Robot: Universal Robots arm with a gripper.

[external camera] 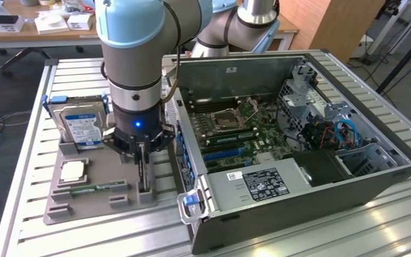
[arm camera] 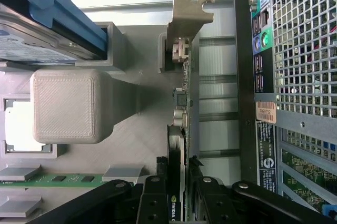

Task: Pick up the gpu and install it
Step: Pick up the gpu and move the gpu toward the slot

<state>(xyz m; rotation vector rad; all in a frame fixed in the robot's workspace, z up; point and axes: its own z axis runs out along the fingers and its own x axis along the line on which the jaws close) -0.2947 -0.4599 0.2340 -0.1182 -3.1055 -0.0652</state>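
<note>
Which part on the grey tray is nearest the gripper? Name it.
The gpu: the dark card on edge at the gripper; hard drive and memory stick farther off.

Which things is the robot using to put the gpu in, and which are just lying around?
For the job: the gpu, the gripper straddling it, the open computer case.
Just lying about: the hard drive, the memory stick, the square chip.

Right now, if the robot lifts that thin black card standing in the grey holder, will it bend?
Probably stiff, not floppy: the card stands on its thin edge in the grey holder without sagging. Likely light, being so thin. Maybe fragile: small parts stick out along it.
</note>
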